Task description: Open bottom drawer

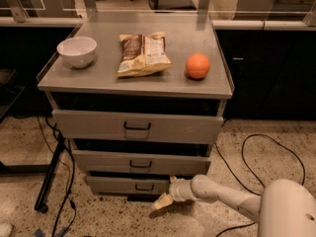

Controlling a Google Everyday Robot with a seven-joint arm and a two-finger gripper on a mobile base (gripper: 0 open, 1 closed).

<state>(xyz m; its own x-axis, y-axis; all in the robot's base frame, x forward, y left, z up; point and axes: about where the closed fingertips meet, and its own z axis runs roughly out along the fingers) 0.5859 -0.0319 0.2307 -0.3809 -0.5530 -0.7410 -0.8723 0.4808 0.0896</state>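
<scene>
Nearest us, our gripper hangs low over the floor, just beside the right end of the bottom drawer. It stands wide open. That drawer is the lowest of three in the grey cabinet. On top are a white bowl, a snack bag whose print we cannot read, and an orange.

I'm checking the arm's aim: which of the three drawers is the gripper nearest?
The bottom drawer, the lowest one with the shortest front of the three. The gripper sits just below its right end, well under the other two.
</scene>
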